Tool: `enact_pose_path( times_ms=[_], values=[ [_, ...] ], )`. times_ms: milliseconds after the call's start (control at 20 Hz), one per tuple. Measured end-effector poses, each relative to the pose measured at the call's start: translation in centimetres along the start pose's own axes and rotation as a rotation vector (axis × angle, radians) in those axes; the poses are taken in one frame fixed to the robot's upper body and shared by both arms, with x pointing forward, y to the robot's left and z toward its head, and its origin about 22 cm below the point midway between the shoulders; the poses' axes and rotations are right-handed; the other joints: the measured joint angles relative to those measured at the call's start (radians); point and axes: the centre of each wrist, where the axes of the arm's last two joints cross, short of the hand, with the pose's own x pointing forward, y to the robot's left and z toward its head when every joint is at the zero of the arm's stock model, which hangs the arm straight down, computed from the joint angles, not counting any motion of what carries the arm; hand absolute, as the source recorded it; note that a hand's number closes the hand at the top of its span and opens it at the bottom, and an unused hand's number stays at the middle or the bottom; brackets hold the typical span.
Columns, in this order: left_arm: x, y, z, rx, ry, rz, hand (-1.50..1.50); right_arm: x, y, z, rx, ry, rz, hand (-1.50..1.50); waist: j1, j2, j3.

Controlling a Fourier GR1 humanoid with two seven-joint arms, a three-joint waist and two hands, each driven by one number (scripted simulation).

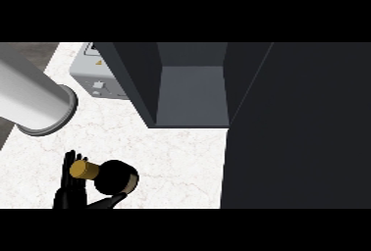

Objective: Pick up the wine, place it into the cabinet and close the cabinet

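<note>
Clasp the left hand (69,188) round the wine (116,177), then carry it into the open cabinet (192,93), clearing its side walls.

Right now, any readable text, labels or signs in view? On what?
No words can be read.
Grey appliance: yellow triangular warning sign; small marks below it, too blurred to read.
Wine bottle beside the left hand: a pale label shows, unreadable.
Cabinet: none.

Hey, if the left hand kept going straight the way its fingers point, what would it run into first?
Probably nothing soon: the left hand, open beside the wine bottle, points up the counter. The grey forearm crosses that line but seems higher; the cabinet lies off to the right.
</note>
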Motion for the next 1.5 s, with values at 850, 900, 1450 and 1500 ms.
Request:
enact_pose_path(
  times_ms=[850, 900, 1450, 1500],
  values=[
    [-5.0, -0.7, -0.6, -0.014, 0.002, 0.134, -1.5, 0.0, -0.9, -0.2, 0.002, 0.003, 0.013, -1.5, -0.001, 0.0, 0.0],
    [-5.1, -0.7, -0.7, -0.014, -0.001, 0.142, -1.5, -0.1, -1.1, 0.0, 0.001, 0.005, 0.017, -1.5, -0.001, 0.0, 0.0],
    [-6.4, -0.3, -0.3, -0.048, -0.038, 0.18, 1.5, -0.6, -0.9, -0.1, -0.006, -0.005, 0.008, -1.5, 0.003, -0.005, 0.013],
    [-6.5, -0.3, -0.3, -0.054, -0.042, 0.186, 1.5, -0.5, -1.0, -0.3, -0.003, -0.007, 0.009, -1.5, 0.003, -0.006, 0.015]
  ],
)
